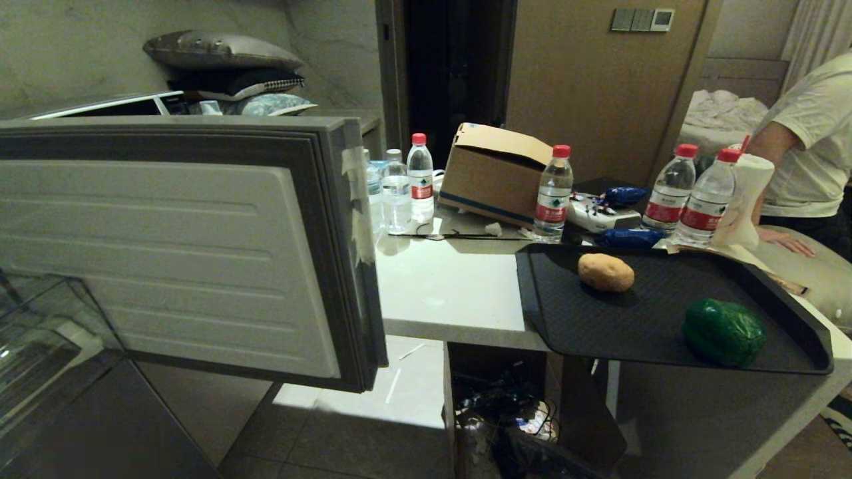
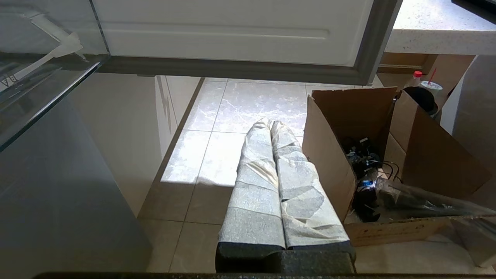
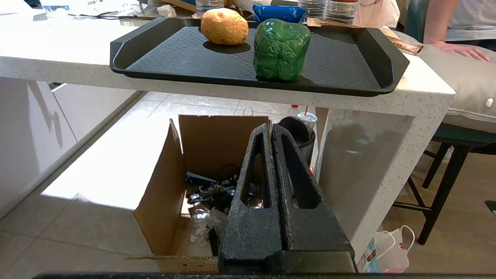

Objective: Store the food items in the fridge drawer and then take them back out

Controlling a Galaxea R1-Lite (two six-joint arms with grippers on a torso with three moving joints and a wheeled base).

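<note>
On the right half of the head view, a black tray [image 1: 785, 313] sits at the near corner of the pale surface [image 1: 452, 293], overhanging its edge. The potato [image 1: 606, 272] lies toward the tray's upper left, and the green item [image 1: 723, 331] rests well apart from it, near the tray's lower right rim. Behind the tray stand red-capped water bottles [image 1: 553, 193], a cardboard box [image 1: 496, 173] and a white paper roll [image 1: 749, 199]; a person in a pale shirt [image 1: 815, 133] sits at the far right with a hand on a cushion.

Filling the left of the frame, the fridge door [image 1: 166, 246] stands open, its white ribbed inner face toward the camera and white tape scraps on its right edge, reaching right up beside the surface. A clear bin [image 1: 40, 346] shows at the lower left.

Both arms hang low, below the surface. The left gripper [image 2: 271, 124] has its taped fingers pressed together above the tiled floor [image 2: 240, 104], beside an open carton of clutter [image 2: 348, 155]. The right gripper [image 3: 270, 130] is likewise closed on nothing, pointing at that carton under the tray.
</note>
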